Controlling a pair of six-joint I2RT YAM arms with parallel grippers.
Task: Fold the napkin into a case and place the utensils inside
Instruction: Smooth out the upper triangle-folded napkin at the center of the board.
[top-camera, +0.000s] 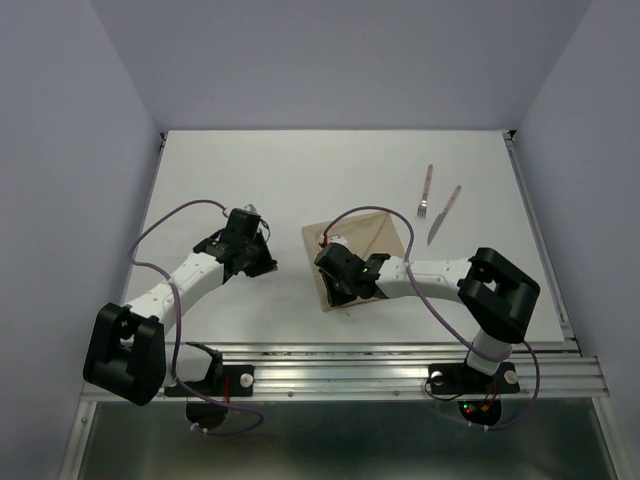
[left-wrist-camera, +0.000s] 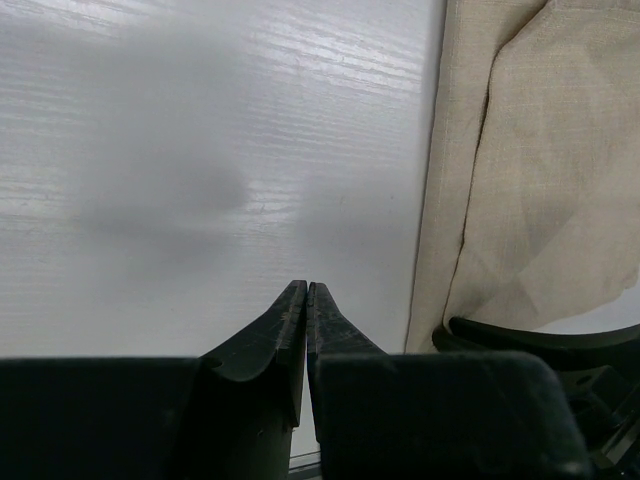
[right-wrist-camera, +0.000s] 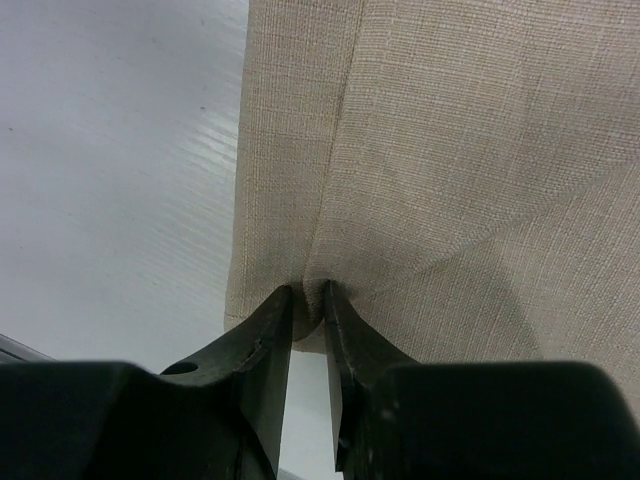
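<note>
Right jaws — pinching napkin (right-wrist-camera: 450, 150) | napkin partly hidden under right arm (top-camera: 430, 272)

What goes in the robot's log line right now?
right claw: shut on napkin | left claw: shut, empty | fork, knife: lying apart from napkin

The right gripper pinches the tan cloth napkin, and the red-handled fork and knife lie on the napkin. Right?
Not quite. The right gripper does pinch the tan cloth napkin, but the top view shows the slim red-handled fork and knife lying on the white table, apart from it.
</note>
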